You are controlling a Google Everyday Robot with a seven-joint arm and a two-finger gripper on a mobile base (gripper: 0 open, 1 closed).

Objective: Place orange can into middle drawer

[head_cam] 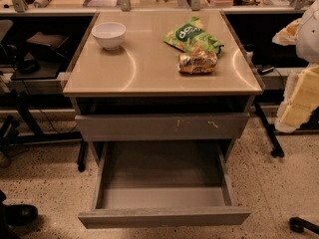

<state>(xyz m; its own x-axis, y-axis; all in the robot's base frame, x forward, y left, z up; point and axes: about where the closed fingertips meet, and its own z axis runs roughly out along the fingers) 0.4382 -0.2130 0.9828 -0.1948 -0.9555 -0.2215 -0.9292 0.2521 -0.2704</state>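
I see the can (pixel 198 62) lying on the table (pixel 144 76) and the drawer (pixel 164 216) open. My tool (pixel 299 101) is at the right edge; it is open.

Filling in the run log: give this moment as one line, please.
orange can: on tabletop, against green bag | middle drawer: pulled open | gripper: right of tabletop, away from can
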